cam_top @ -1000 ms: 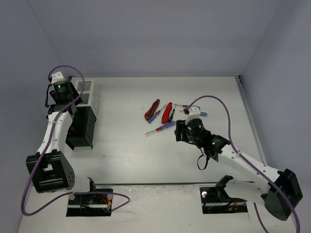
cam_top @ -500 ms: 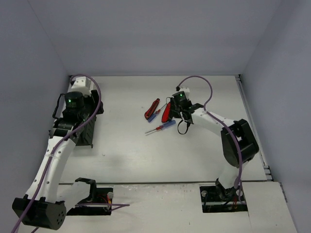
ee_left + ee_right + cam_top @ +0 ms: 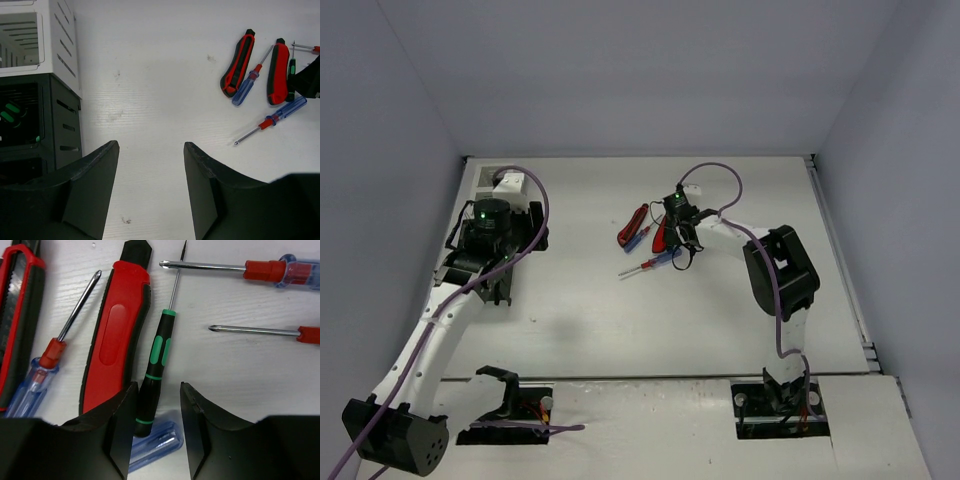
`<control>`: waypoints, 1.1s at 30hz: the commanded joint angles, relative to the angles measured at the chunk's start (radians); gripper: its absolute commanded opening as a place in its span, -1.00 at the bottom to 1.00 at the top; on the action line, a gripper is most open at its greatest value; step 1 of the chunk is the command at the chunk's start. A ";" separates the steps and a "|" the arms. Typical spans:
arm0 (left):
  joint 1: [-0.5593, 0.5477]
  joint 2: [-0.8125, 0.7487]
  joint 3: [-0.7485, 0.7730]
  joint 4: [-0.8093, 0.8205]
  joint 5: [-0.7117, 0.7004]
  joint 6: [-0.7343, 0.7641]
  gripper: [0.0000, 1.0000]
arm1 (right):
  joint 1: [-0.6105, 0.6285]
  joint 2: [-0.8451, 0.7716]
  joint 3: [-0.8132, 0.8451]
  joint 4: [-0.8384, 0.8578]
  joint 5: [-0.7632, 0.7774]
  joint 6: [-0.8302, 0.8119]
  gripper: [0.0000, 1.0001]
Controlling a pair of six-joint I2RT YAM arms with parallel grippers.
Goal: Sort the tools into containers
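My right gripper (image 3: pixel 157 390) is low over the tools, its jaws apart on either side of the butt of a black and green screwdriver (image 3: pixel 156 357). The left finger is against that handle and a gap shows on the right. Beside it lie a red-handled tool (image 3: pixel 117 335) and a blue and red screwdriver (image 3: pixel 42 372). A blue handle (image 3: pixel 162 442) lies under the butt. My left gripper (image 3: pixel 150 147) is open over bare table. A white container (image 3: pixel 55 45) and a black container (image 3: pixel 62 115) stand to its left.
Two more red-collared screwdrivers (image 3: pixel 260 269) (image 3: pixel 265 331) lie to the right of the green one, and a second red-handled tool (image 3: pixel 15 315) at the far left. Green handles (image 3: pixel 10 111) show inside the black container. The tool cluster (image 3: pixel 650 240) sits mid-table.
The right gripper has come in over the tool cluster and its jaws have narrowed around the green screwdriver. The left arm has swung right, away from the containers.
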 commanded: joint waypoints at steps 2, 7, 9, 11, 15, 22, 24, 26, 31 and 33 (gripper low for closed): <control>-0.007 -0.008 0.023 0.047 0.003 0.015 0.02 | -0.006 0.039 0.042 0.013 0.060 0.039 -0.28; -0.009 -0.002 0.022 0.051 0.026 0.008 0.02 | -0.006 0.051 0.025 0.008 0.095 0.060 -0.49; -0.013 0.001 0.021 0.052 0.042 -0.003 0.02 | -0.006 0.030 -0.004 0.008 0.107 0.058 -0.64; -0.029 0.005 0.023 0.052 0.064 -0.015 0.02 | -0.006 0.002 -0.036 0.008 0.113 0.044 -0.89; -0.064 0.023 0.049 0.052 0.141 -0.084 0.02 | 0.002 -0.088 -0.105 0.008 0.098 -0.013 -1.00; -0.160 0.067 0.124 0.067 0.230 -0.218 0.02 | 0.045 -0.303 -0.201 0.009 0.095 -0.098 -1.00; -0.195 0.086 0.146 0.090 0.255 -0.270 0.02 | 0.057 -0.377 -0.240 0.014 0.097 -0.119 -1.00; -0.219 0.118 0.166 0.102 0.271 -0.298 0.02 | 0.073 -0.435 -0.266 0.019 0.105 -0.135 -1.00; -0.287 0.200 0.215 0.136 0.310 -0.360 0.03 | 0.123 -0.623 -0.360 0.055 0.063 -0.204 -1.00; -0.322 0.225 0.222 0.193 0.321 -0.391 0.03 | 0.171 -0.723 -0.398 0.094 0.022 -0.240 -1.00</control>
